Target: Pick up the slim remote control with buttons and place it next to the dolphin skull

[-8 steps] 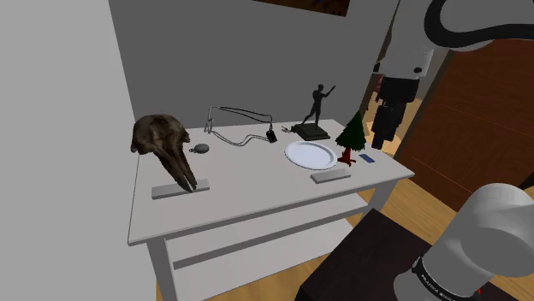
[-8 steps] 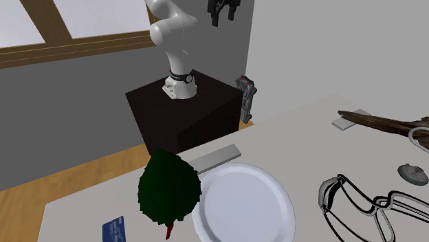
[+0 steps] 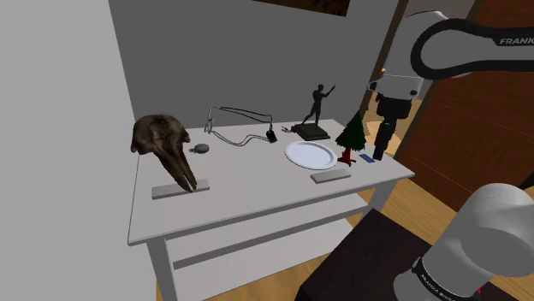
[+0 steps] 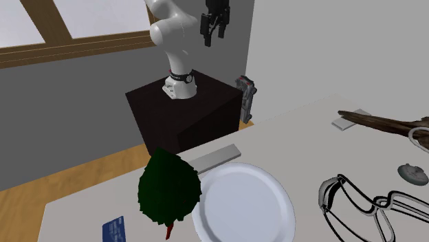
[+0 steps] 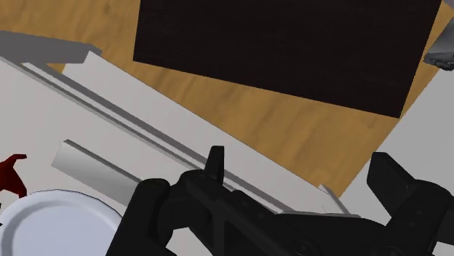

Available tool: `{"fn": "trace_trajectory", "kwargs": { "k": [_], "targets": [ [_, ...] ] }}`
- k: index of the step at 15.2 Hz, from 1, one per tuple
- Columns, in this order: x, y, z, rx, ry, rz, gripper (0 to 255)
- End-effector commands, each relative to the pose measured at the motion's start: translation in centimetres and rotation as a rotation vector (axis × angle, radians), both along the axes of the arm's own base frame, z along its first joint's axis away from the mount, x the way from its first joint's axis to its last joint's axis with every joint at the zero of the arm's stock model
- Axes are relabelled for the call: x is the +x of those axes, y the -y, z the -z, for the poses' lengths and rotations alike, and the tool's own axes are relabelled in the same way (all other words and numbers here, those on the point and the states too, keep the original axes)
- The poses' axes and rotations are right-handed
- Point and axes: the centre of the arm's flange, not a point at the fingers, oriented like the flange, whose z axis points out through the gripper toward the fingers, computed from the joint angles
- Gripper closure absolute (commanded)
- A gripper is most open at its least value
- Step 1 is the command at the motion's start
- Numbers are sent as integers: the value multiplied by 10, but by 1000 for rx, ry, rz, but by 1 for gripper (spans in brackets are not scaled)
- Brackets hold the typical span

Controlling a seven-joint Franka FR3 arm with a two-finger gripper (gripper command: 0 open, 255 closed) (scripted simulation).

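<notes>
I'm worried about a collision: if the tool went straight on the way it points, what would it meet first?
Probably the table at its edge, or the wooden floor just past it; depth is unclear. The open tool points beside the grey remote, not at it.

White arm (image 3: 466, 38), dark joints. Lowest link stands at the shoulder view's lower right. The upper links arch high near that view's top right corner, then bend over toward its left, and the last stretch drops down to the wrist (image 3: 399, 85).

Black gripper (image 3: 377, 156) hangs below the wrist, pointing downward, leaning slightly toward the shoulder view's left.

Second exterior view: gripper (image 4: 214, 40) sits high, close to the top edge, pointing down, just beside the arm's upright white link (image 4: 167, 24).

Wrist view: the two black fingers (image 5: 216, 166) stand well apart. Nothing is clasped between them and the jaws are spread wide.
</notes>
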Motion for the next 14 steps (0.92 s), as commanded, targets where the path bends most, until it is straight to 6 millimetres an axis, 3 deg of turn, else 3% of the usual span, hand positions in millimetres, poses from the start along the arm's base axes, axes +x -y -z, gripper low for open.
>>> {"fn": "trace_trajectory", "kwargs": {
  "k": [1,14],
  "targets": [
    [6,19,19,2,10,-58,0],
    [61,123,135,16,66,-403,0]
  ]
}}
